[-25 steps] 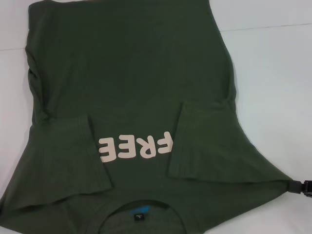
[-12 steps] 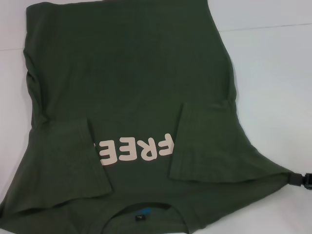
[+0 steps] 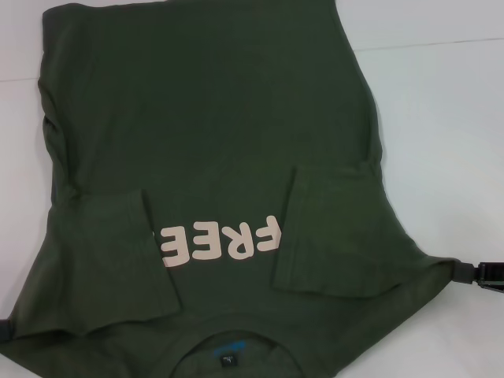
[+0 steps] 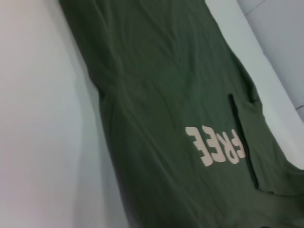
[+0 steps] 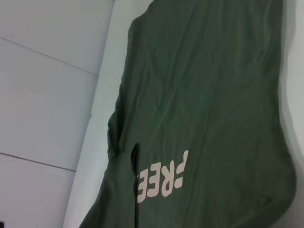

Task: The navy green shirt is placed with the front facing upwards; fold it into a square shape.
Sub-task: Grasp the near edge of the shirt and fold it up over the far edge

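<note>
The navy green shirt lies front up on the white table, with its collar and blue neck label nearest me. Both sleeves are folded inward, the left sleeve and the right sleeve flanking the pale letters "FREE". My right gripper is shut on the shirt's right shoulder corner, which is pulled to a point. My left gripper barely shows at the picture's edge, at the left shoulder corner. The shirt also shows in the left wrist view and the right wrist view.
White table surface surrounds the shirt on the left and right. A seam line crosses the table at the far right. Pale panels lie beyond the table in the right wrist view.
My right gripper has moved away from me with the right shoulder corner. The left shoulder corner has moved the same way and my left gripper has come into view at the edge.
</note>
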Available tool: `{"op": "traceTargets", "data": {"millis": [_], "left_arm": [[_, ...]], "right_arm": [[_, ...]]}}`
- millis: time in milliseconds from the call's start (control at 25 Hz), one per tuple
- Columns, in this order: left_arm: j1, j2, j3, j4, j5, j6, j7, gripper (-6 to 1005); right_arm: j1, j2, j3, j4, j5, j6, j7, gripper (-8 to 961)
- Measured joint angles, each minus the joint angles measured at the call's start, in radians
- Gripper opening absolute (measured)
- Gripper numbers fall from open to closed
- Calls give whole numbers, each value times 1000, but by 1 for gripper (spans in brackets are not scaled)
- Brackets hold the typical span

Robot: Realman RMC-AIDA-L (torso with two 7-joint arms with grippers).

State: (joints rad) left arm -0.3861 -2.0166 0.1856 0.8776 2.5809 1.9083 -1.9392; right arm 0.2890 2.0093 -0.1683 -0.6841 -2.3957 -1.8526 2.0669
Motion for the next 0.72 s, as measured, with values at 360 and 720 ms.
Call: {"op": "traceTargets", "data": {"millis": [360, 720], "left_arm": [[-27, 8, -11, 0, -16, 13, -6, 26], [-92, 32, -14, -44, -52, 4, -28, 25]], "right_arm": [[0, -15, 9, 0, 4, 8, 1, 29], [57, -29, 9, 0, 5, 39, 24, 29]]}}
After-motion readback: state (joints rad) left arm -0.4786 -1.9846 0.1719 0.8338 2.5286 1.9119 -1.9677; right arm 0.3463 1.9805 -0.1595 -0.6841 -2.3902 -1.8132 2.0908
